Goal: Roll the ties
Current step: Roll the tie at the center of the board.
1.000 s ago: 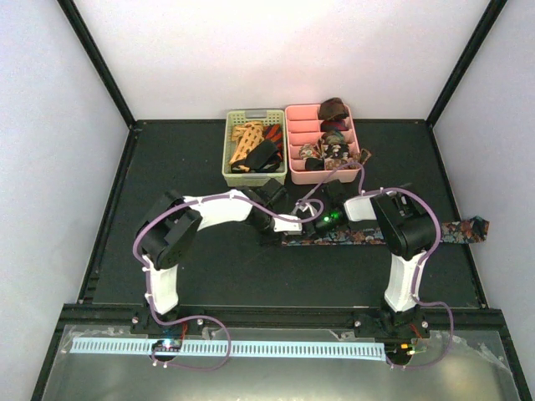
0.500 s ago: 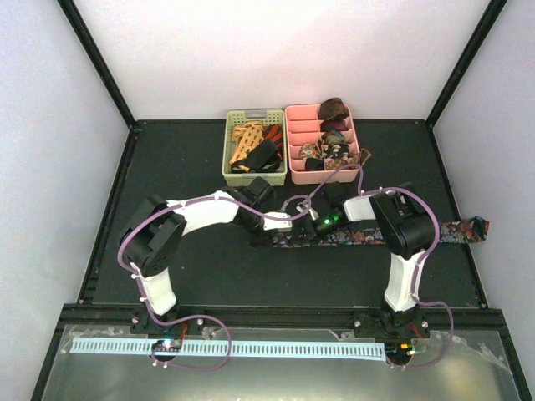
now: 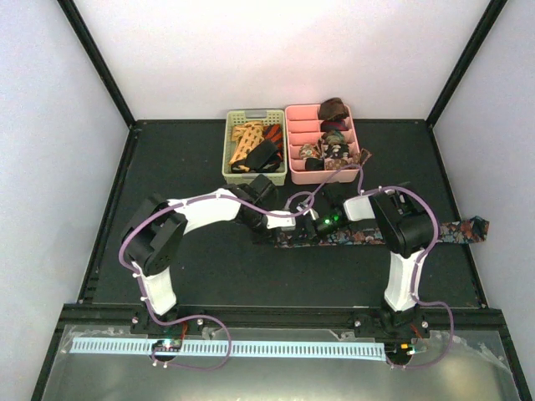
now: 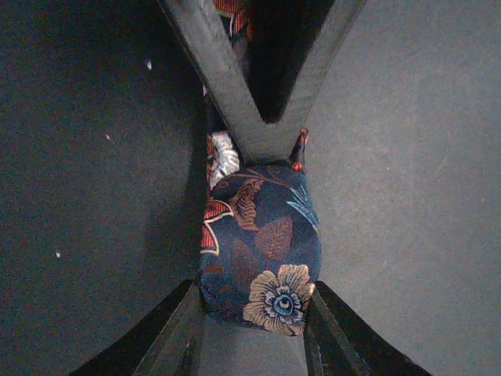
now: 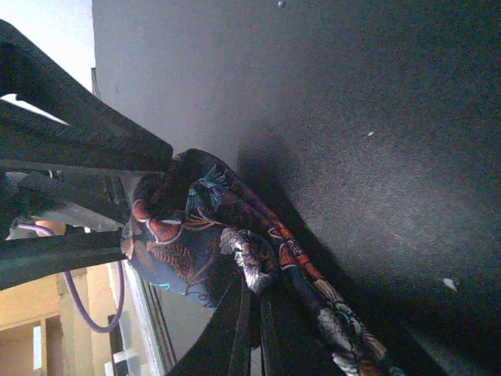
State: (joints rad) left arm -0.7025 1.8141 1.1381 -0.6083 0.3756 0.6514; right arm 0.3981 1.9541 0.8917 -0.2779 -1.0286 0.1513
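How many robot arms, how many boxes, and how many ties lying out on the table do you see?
Robot arms: 2, the left arm and the right arm
Boxes: 2, the green basket and the pink tray
Ties on the table: 1, the floral tie
Total: 5
The ties inside the boxes are too jumbled to count.

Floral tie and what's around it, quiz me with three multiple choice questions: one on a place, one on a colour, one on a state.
1. The tie's free end lies: A) by the table's right edge B) in the basket C) under the left arm's base.
2. The tray is: A) blue B) pink C) white.
3. At the left gripper, the tie is: A) flat B) knotted C) rolled.
Answers: 1 A, the strip runs right to that edge in the top view; 2 B, its walls are pink; 3 C, a coil sits between the fingers in the left wrist view.
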